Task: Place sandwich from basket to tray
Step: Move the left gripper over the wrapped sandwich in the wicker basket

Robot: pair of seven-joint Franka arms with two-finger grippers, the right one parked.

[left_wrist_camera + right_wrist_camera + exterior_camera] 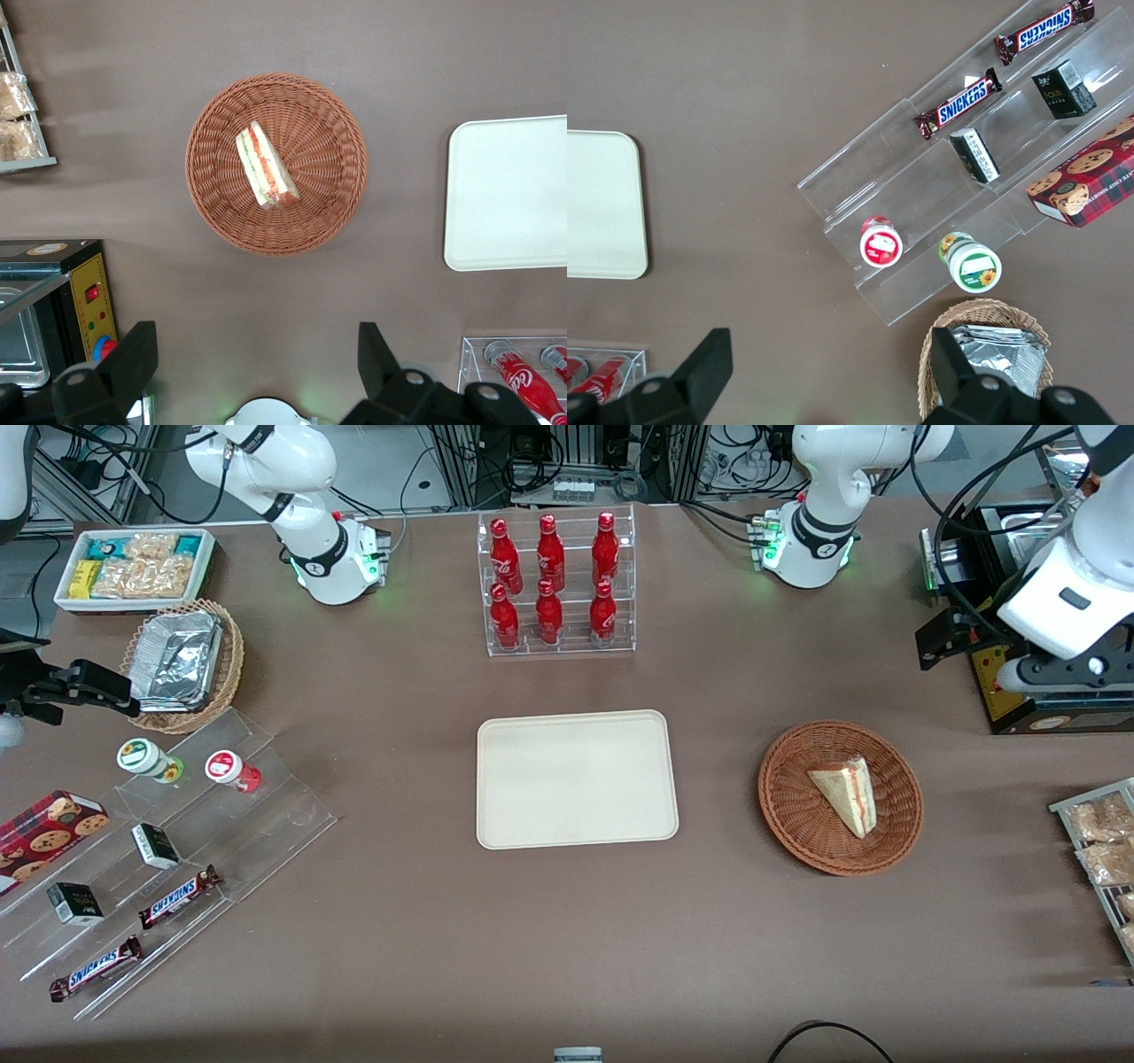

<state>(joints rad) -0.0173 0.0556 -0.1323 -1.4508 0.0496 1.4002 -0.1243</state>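
The sandwich (846,793) (266,168), a pale bread wedge with red, orange and green filling along its cut edge, lies in the round reddish-brown wicker basket (784,806) (332,208). The cream-beige tray (576,779) (505,195) lies flat beside the basket, toward the parked arm's end, with nothing on it. My gripper (1054,677) (257,354) hangs high above the table, farther from the front camera than the basket and toward the working arm's end. It is open wide, its black fingers (133,354) holding nothing.
A clear rack of red bottles (556,584) stands farther from the camera than the tray. A black and yellow appliance (1019,691) sits under my gripper. A wire rack of snack packets (1103,841) lies at the working arm's end. Acrylic steps with snacks (168,868) and a foil-filled basket (182,664) lie toward the parked arm's end.
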